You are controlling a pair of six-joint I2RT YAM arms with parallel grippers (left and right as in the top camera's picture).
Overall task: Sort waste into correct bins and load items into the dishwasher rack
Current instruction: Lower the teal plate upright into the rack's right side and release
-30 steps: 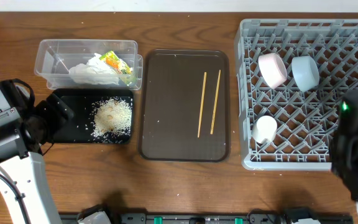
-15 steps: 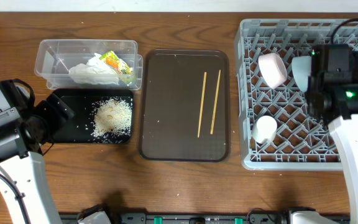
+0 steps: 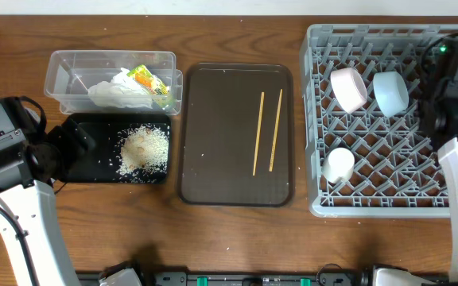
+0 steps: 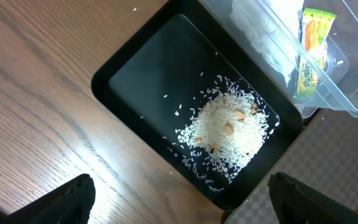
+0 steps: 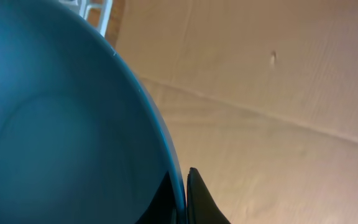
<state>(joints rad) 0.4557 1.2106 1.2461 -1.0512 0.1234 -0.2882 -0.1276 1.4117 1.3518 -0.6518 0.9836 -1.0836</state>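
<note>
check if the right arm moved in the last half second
yes, the right arm has swung right, toward the dishwasher rack's right edge, uncovering the light blue bowl

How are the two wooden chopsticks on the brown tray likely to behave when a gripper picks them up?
The chopsticks look thin and straight, so probably stiff and very light. Lying flat on the brown tray, they leave little to pinch and may slide or roll away. They lie apart, so one grasp likely takes only one.
</note>
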